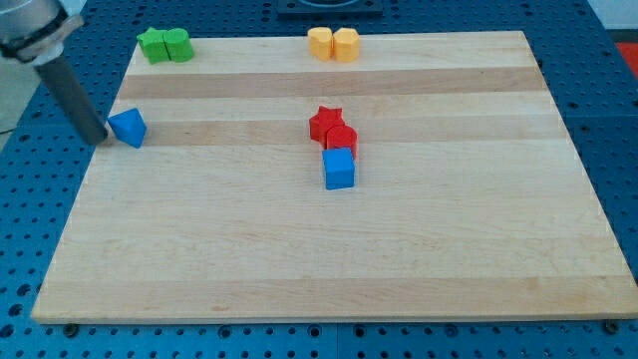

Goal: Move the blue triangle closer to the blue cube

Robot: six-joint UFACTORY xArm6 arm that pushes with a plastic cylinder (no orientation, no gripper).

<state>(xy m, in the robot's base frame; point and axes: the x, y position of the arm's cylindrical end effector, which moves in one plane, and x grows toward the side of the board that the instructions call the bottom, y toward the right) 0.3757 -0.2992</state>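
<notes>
Camera view: my tip (101, 139), the bare lower end of a dark rod that serves as end effector and holds nothing, sits just left of the blue triangle (128, 127) near the surface's (299, 259) left edge. Well apart, at centre, the blue cube (339, 169) touches a red cylinder (342, 140) and red star (324, 120). Green blocks (165, 45) and yellow blocks (333, 44) line the view's top.

Tool tip (100, 139) just left of blue triangle (128, 127); blue cube (339, 169) well apart, below red blocks (333, 130).
</notes>
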